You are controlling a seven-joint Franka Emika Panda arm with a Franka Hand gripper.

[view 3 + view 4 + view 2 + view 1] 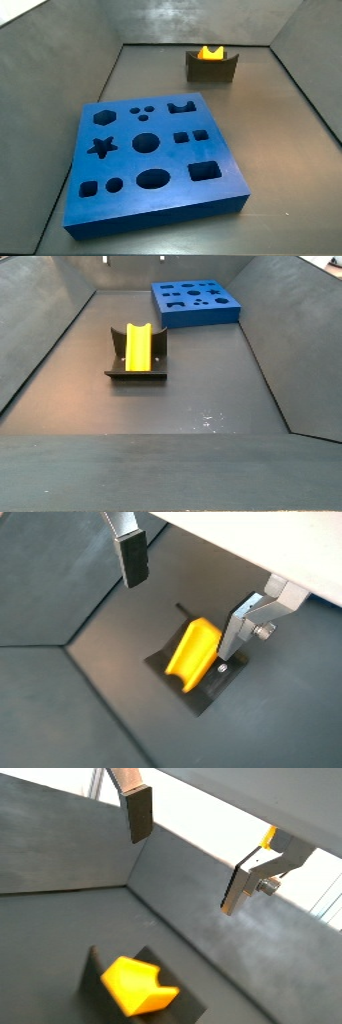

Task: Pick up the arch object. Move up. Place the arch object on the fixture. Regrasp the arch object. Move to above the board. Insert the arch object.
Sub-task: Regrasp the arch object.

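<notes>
Lengthwise on fixture (135, 368): arch object (138, 346); gripper (187, 587) above.

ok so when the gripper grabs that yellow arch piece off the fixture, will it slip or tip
Probably stiff: the arch object looks like smooth moulded plastic, so it could slip. It leans in the fixture, so it may shift when touched. The open gripper hangs above it.
</notes>
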